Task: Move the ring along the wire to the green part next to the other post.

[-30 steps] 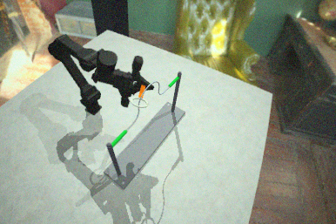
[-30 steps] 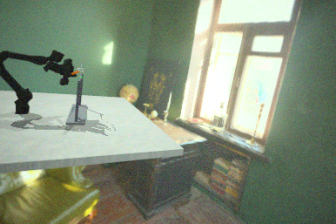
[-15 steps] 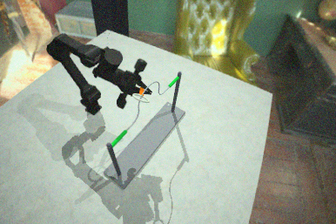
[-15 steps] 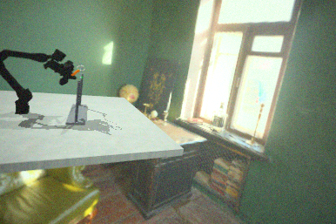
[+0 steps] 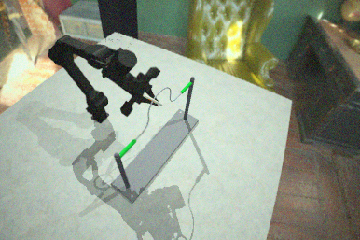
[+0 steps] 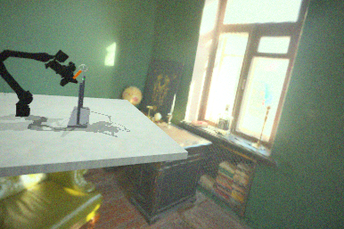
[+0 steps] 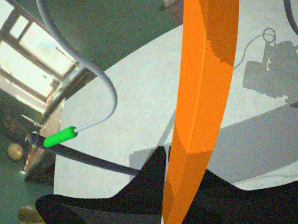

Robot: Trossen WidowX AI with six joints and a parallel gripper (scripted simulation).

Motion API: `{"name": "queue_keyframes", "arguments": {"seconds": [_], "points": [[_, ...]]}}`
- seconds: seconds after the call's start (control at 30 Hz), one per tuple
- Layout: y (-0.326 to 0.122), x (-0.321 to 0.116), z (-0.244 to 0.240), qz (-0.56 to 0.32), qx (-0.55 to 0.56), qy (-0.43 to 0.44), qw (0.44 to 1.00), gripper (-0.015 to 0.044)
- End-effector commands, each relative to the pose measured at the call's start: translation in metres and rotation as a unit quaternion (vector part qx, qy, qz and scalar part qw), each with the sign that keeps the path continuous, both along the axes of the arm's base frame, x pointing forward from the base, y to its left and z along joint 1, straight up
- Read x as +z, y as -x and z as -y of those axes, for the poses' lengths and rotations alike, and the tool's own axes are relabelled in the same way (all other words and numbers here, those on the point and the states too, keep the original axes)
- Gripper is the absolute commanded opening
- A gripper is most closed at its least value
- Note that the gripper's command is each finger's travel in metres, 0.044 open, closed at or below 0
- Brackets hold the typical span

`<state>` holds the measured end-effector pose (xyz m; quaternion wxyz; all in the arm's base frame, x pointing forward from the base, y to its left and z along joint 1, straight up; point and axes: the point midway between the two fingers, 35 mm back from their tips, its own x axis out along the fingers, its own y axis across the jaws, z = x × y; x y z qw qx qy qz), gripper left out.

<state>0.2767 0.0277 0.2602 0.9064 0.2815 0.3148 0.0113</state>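
The orange handle (image 6: 77,75) (image 7: 200,75) stands tilted up from my gripper (image 5: 148,95) (image 6: 74,78) (image 7: 166,152), which is shut on it. The pale ring (image 6: 83,68) is above the handle in the exterior view; in the top view a pale strip, apparently the ring nearly edge-on, crosses the grey wire (image 5: 148,120) (image 7: 115,97) around its middle stretch. The ring is out of the wrist view. One green part (image 5: 128,148) is by the near post (image 5: 123,173); the other green part (image 5: 186,87) (image 7: 61,136) is by the far post (image 5: 188,102). Whether anything touches the grey wire cannot be told.
The posts stand on a grey base plate (image 5: 156,153) on the white table (image 5: 242,123). The arm reaches in from the left in the top view. The wire bends up and down between the ring and the far post. Shadows of the arm and wire fall on the table.
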Motion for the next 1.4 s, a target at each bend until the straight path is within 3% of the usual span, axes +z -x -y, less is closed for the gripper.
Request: {"name": "queue_keyframes", "arguments": {"seconds": [0.0,1.37], "points": [[0.000,0.000,0.003,-0.002,-0.002,0.035,0.999,-0.0150],[0.004,-0.007,0.044,-0.037,-0.019,0.391,0.920,-0.0150]]}}
